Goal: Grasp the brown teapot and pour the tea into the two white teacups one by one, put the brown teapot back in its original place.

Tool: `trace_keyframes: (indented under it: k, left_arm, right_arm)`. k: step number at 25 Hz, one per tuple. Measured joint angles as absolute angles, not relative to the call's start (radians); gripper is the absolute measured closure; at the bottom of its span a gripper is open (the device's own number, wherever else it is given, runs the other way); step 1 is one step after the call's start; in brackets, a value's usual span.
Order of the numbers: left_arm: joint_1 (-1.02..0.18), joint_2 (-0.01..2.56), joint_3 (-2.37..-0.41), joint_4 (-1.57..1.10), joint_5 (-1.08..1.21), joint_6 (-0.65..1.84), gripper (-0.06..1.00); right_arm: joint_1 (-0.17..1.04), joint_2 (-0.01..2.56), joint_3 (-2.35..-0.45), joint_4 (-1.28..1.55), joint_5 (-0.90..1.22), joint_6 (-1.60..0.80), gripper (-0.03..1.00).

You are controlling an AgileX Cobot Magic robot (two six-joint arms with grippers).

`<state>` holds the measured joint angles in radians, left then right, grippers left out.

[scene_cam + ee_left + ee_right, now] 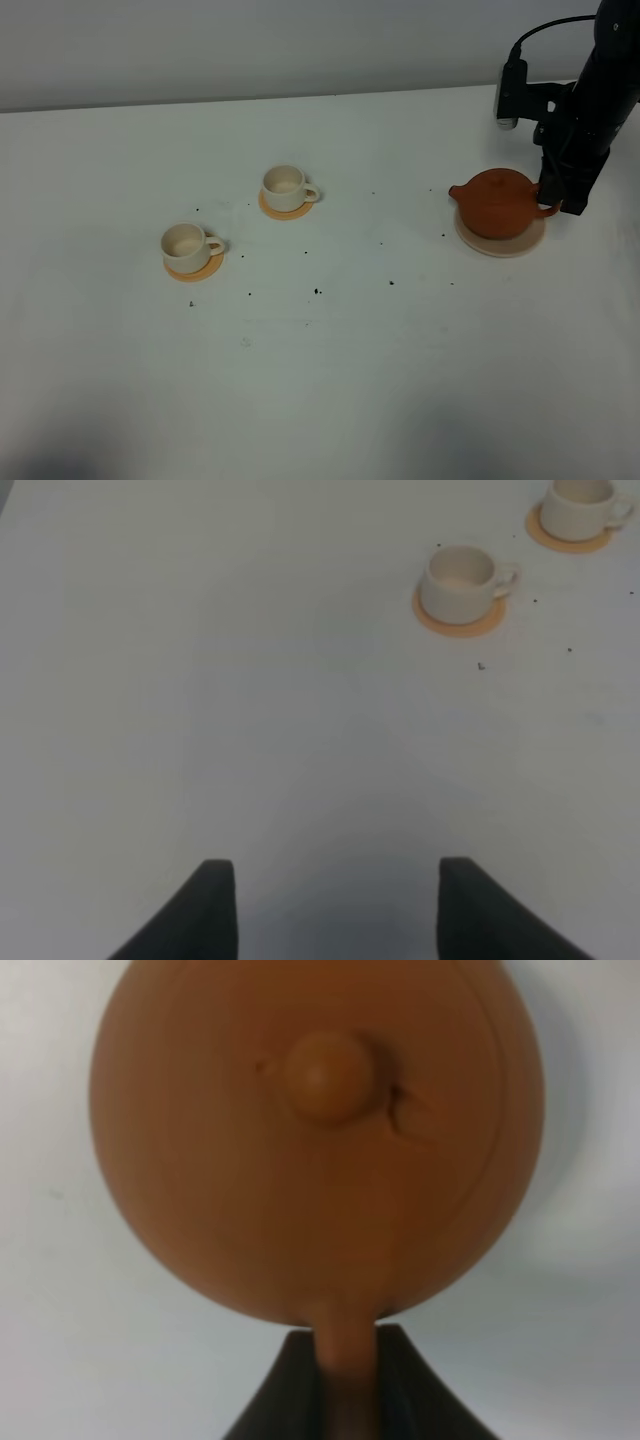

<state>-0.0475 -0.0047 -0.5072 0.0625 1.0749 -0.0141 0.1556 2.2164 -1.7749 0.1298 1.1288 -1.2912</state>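
Right wrist alone shows right claw (348,1365) pinching brown teapot (300,1160) handle.

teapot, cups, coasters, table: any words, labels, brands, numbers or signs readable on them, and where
None: no text, label, brand, number or sign can be read in any view.
brown teapot: plain clay, no marking seen.
two white teacups: blank.
orange coasters: blank.
table: only dark specks, not print.
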Motion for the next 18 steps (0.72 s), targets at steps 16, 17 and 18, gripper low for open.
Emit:
trace_keyframes:
  k: [16, 17, 18]
  left_arm:
    - [-0.048, -0.005, -0.507, 0.062, 1.075, -0.014, 0.49]
    - [-0.048, -0.005, -0.507, 0.062, 1.075, -0.014, 0.49]
    - [-0.048, -0.005, -0.507, 0.062, 1.075, -0.014, 0.49]
  right_arm:
    - [0.150, 2.250, -1.775, 0.107, 1.150, -1.244, 0.80]
    - [0.150, 2.250, -1.775, 0.107, 1.153, -1.241, 0.77]
    - [0.150, 2.250, -1.775, 0.108, 1.154, -1.240, 0.73]
